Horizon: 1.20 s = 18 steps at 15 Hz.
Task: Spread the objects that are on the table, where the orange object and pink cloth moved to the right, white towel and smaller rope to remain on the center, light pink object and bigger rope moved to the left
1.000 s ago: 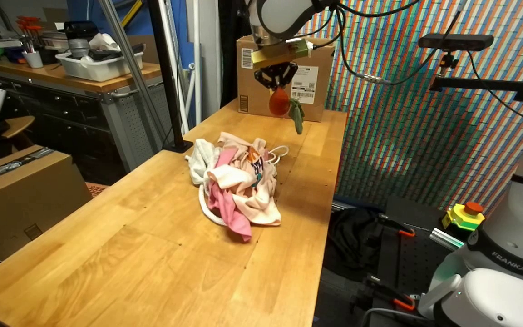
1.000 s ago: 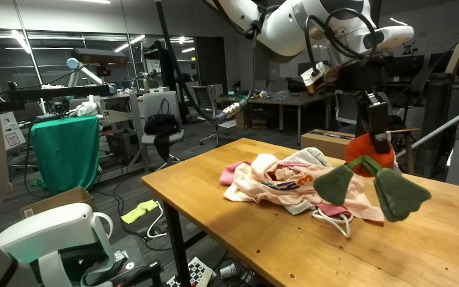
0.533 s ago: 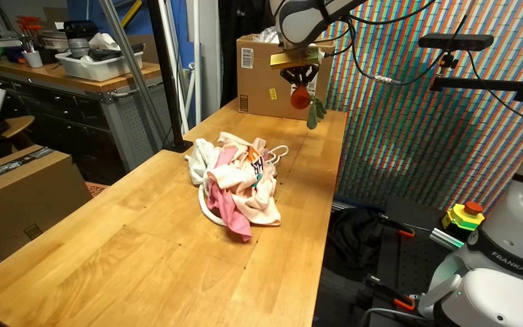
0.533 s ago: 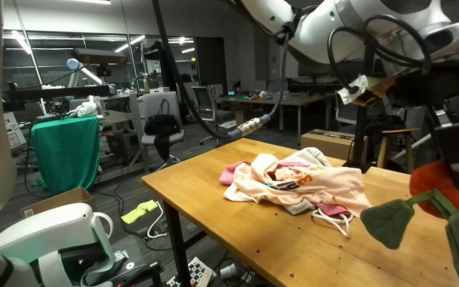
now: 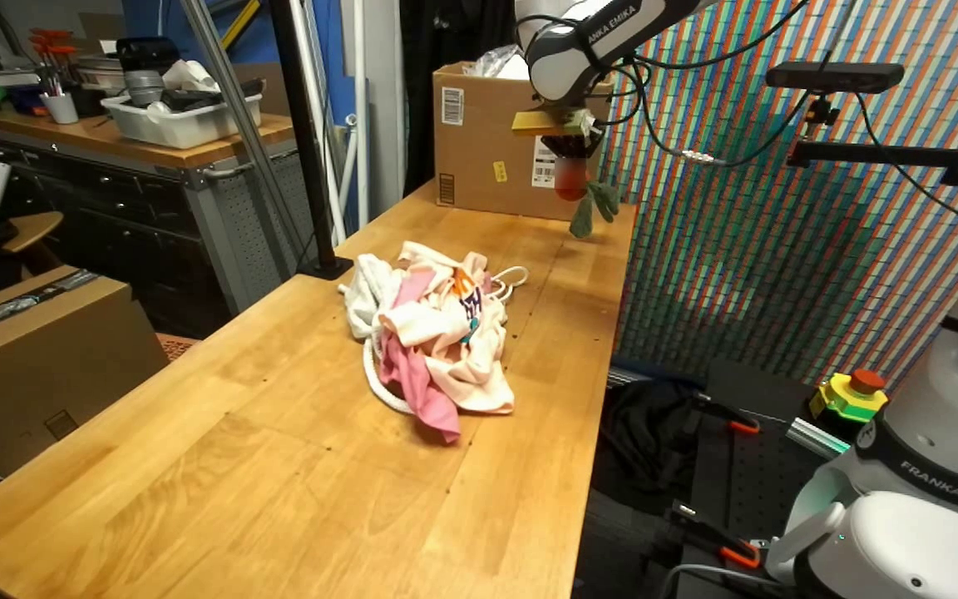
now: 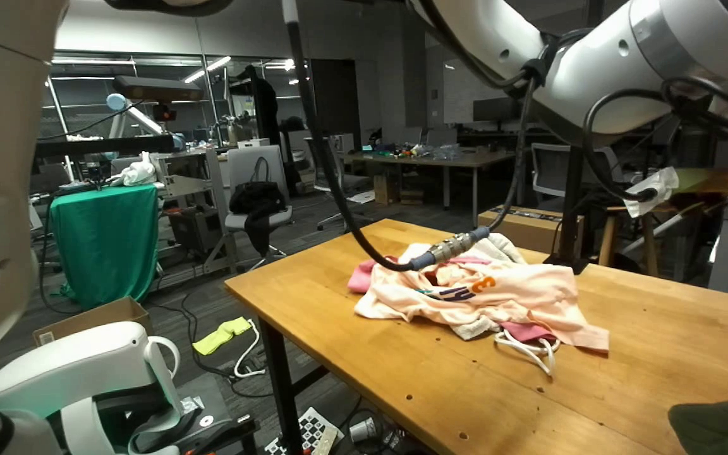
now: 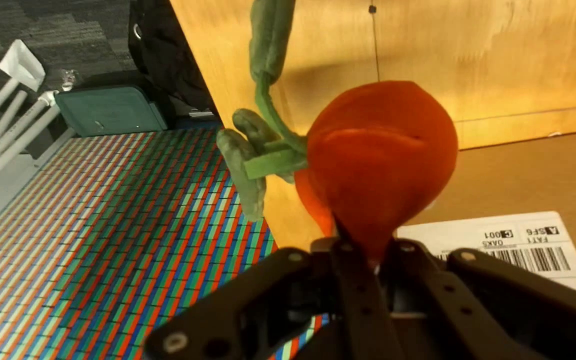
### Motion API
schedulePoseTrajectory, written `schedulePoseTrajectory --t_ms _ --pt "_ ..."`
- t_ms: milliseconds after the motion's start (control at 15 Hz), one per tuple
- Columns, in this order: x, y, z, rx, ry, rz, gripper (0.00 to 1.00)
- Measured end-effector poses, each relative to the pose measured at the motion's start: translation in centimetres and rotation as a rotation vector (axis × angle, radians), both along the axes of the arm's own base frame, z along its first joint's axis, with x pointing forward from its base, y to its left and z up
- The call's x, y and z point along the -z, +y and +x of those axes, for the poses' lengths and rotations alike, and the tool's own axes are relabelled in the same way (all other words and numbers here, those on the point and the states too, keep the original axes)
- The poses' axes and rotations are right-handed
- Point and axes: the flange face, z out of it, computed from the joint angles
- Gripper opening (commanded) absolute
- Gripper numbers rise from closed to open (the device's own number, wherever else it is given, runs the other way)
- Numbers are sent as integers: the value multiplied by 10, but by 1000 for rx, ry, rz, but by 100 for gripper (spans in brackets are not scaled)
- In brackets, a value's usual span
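Your orange object [image 7: 383,145] hangs over the table [image 5: 279,491], near the box [image 5: 487,141], your gripper [image 7: 374,252] clamped on its narrow tip. Cloths [image 5: 475,374] and rope [image 5: 372,374] lie heaped on the table, apart from it. Clear plastic [image 5: 493,61] shows at the box's top. On the bench [image 5: 90,137], bin [image 5: 196,133] holds grey jar [image 5: 145,87], black items [image 5: 190,101]; cup [image 5: 61,109] holds tools [image 5: 50,83].
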Motion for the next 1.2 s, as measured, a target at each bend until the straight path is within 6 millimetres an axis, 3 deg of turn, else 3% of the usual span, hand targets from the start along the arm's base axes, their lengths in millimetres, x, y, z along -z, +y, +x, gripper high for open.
schedulePoseTrajectory --t_ms 200,267,800,867,1000,1200 --pt "8 -14 10 76 -33 -36 13" --pt "10 -17 13 98 -43 -47 34" --pt "16 -25 33 163 -80 -99 93" --pt "15 -21 36 156 -79 -100 99" --pt "12 -2 45 108 -71 -91 100" --pt "6 58 66 -42 -39 -48 100"
